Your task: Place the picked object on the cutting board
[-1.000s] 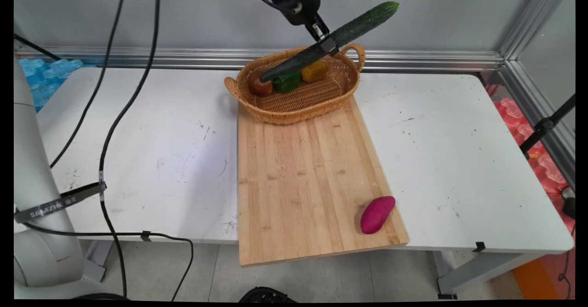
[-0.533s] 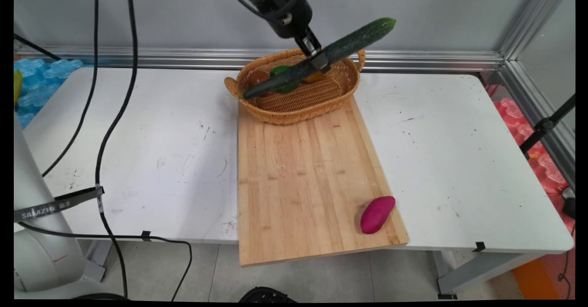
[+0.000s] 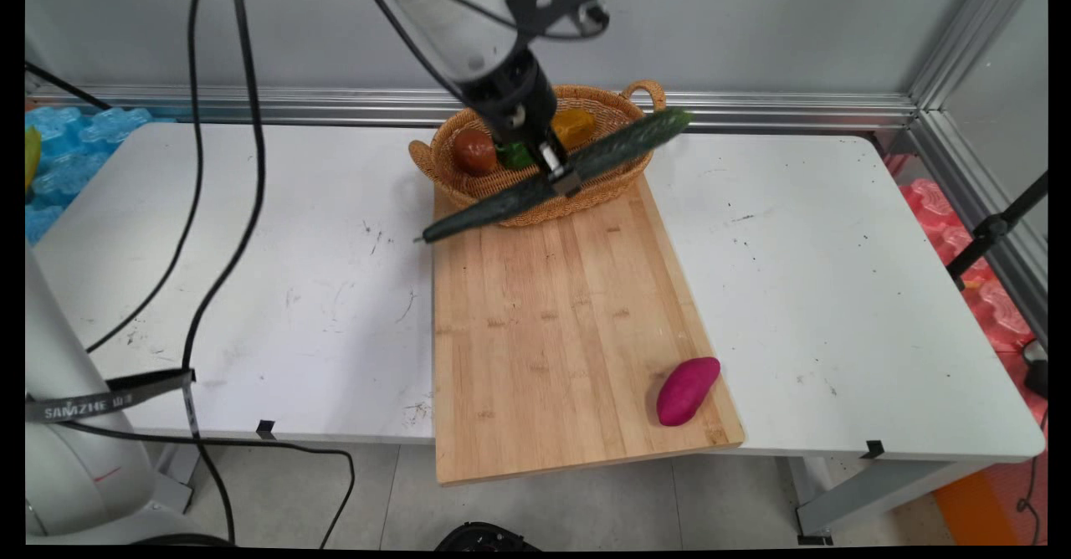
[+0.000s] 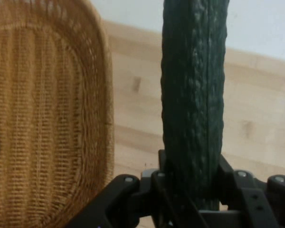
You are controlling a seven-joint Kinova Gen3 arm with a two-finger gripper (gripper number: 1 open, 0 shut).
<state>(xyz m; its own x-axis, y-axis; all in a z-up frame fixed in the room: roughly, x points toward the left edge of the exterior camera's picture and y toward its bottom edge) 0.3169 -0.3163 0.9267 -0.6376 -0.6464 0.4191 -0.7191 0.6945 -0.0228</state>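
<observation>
Cucumber [image 3: 552,176] in claw [image 3: 562,178] above basket [image 3: 615,182]

basket [image 3: 535,199] blocking far end, board [image 3: 561,333] middle open

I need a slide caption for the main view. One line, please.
Gripper holds a cucumber tilted above the wicker basket's front rim and the cutting board.

Cucumber [image 3: 552,178] over basket's [image 3: 619,178] near rim, cutting board [image 3: 552,325] in front.
</observation>
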